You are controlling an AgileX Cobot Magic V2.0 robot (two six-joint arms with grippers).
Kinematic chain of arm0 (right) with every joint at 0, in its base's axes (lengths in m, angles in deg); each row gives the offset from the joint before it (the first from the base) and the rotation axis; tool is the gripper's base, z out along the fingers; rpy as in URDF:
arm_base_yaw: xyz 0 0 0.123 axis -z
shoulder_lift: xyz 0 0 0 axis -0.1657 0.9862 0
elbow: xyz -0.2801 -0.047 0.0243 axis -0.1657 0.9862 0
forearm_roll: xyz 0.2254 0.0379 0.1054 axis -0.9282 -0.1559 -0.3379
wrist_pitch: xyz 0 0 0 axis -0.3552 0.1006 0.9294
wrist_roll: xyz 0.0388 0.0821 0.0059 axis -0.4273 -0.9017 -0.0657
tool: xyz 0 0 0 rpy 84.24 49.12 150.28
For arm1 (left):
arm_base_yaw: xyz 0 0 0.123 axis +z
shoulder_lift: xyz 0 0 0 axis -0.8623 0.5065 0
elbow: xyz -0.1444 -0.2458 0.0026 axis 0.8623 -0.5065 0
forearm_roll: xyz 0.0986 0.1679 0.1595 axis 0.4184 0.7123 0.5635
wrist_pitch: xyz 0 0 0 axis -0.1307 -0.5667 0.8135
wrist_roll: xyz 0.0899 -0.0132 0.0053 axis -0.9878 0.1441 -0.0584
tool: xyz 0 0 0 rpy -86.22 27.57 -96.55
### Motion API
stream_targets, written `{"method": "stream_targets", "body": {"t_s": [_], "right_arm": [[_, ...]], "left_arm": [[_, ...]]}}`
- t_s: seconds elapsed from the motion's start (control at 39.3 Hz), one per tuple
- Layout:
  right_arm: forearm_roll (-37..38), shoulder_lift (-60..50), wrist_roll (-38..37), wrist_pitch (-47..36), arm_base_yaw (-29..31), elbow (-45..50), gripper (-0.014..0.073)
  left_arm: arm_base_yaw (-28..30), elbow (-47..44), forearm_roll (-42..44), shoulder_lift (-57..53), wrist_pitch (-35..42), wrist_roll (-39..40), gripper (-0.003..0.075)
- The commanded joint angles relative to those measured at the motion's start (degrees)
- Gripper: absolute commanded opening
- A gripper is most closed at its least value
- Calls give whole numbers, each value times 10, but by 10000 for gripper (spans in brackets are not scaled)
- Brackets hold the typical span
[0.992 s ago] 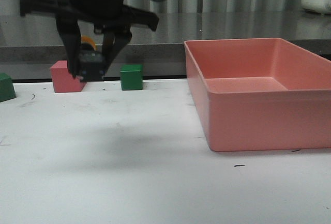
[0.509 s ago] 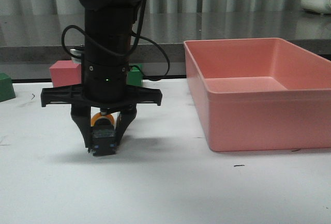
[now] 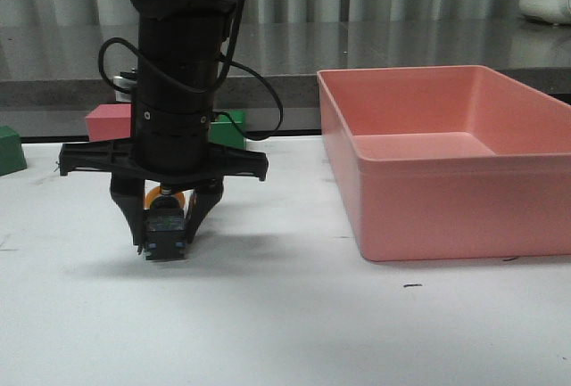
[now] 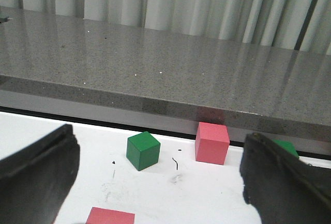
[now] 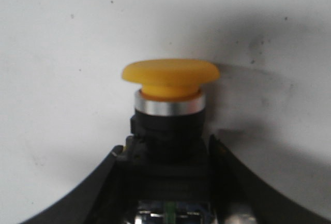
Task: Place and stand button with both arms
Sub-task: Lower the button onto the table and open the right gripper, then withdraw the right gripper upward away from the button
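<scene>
My right gripper [image 3: 166, 245] points down at the left middle of the white table and is shut on the button [image 3: 166, 225]. Its fingers clamp the black blocky base. The yellow cap [image 3: 165, 197] shows just above and behind the base. The base is very low over the table; I cannot tell whether it touches. In the right wrist view the gripper [image 5: 166, 149] holds the black base, and the yellow cap [image 5: 170, 76] and silver collar stick out beyond the fingertips over white table. My left gripper [image 4: 158, 182] is open and empty; it does not show in the front view.
A large pink bin [image 3: 446, 199] stands at the right. A pink cube [image 3: 107, 123] and green cube [image 3: 234, 123] sit at the back behind the arm, another green cube [image 3: 9, 150] at the left edge. The left wrist view shows a green cube [image 4: 142, 150] and pink cube [image 4: 212, 142].
My right gripper came almost straight down with the button, from higher up to just over the table. In the last half second it shifted slightly left.
</scene>
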Motion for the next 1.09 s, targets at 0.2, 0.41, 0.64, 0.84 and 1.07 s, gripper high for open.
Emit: {"method": "stream_targets", "body": {"t_s": [0.2, 0.41, 0.64, 0.84, 1.07], "right_arm": [[-2, -34, 1, -16, 0, -22, 424], [-2, -36, 13, 35, 0, -75, 510], [-2, -36, 52, 156, 0, -203, 496], [-2, -36, 78, 202, 0, -306, 139], [-3, -50, 118, 203, 2, -344, -62]], "left_arm": [[1, 20, -1, 8, 48, 0, 597], [1, 20, -1, 8, 48, 0, 597], [1, 20, -1, 8, 48, 0, 597], [1, 20, -1, 8, 48, 0, 597], [1, 20, -1, 8, 48, 0, 597]]}}
